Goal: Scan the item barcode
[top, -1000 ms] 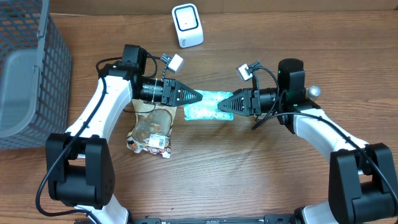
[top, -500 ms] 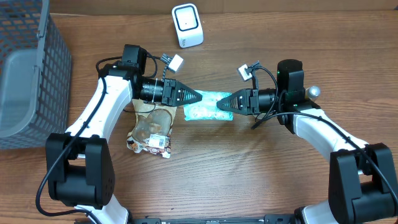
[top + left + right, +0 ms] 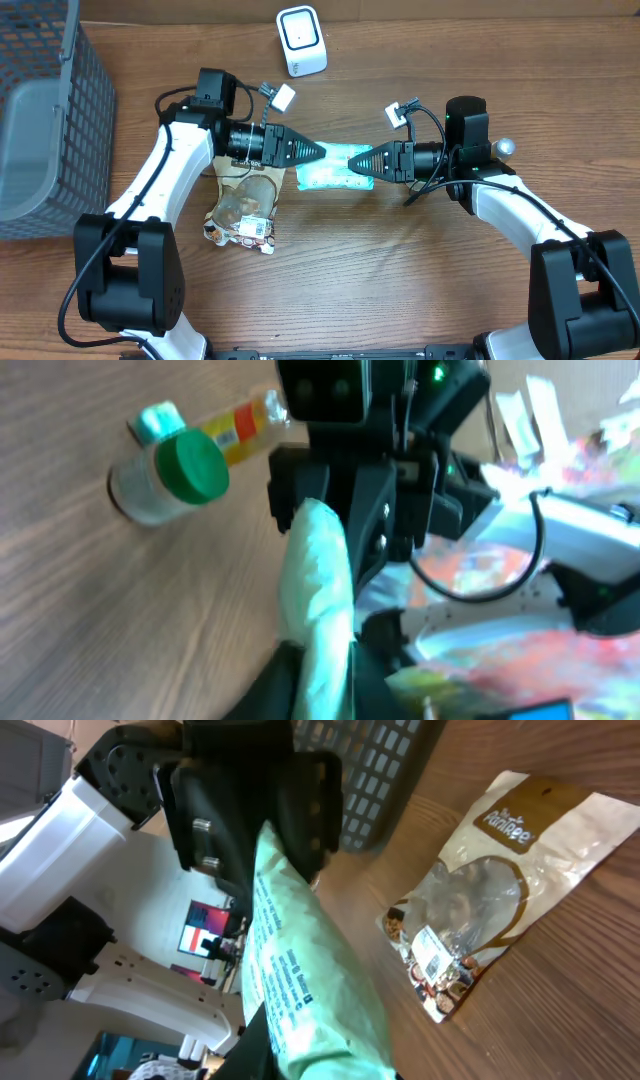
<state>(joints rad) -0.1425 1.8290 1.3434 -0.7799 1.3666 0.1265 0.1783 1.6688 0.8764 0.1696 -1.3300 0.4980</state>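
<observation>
Pinching the right end of the mint-green packet (image 3: 335,172) with the right gripper (image 3: 352,164), jaws narrow on the film. Meeting its left end with the left gripper (image 3: 322,153); cannot tell whether pinched there or merely flanked. Stretched between both arms, below the white scanner (image 3: 301,40) and slightly right. Covered at both ends by fingers. Pale green, crinkled, dark small print along one face. Below-left of the scanner, flat on the wood, a clear-windowed snack bag (image 3: 243,205). Far left of the scanner, a grey mesh basket (image 3: 90,120), contents unclear.

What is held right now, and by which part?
The mint-green plastic packet: right gripper pinches one end; left gripper is at the other end, hold unclear.
</observation>
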